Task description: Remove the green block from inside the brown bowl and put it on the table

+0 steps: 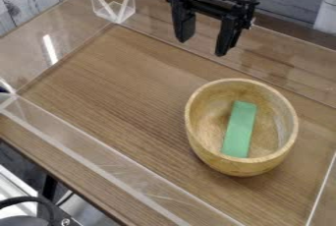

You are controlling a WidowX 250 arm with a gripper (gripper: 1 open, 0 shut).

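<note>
The green block (241,128) lies flat inside the brown bowl (242,161), which sits at the right side of the table (112,83). The block runs roughly from the bowl's far side toward its near side. My gripper (205,36) hangs at the back of the table, pointing down, well behind and to the left of the bowl. Its two dark fingers stand apart, open, with nothing between them.
Low clear acrylic walls (79,161) edge the table on all sides. A folded clear acrylic piece (116,4) stands at the back left corner. A grey plank backdrop lies behind the arm.
</note>
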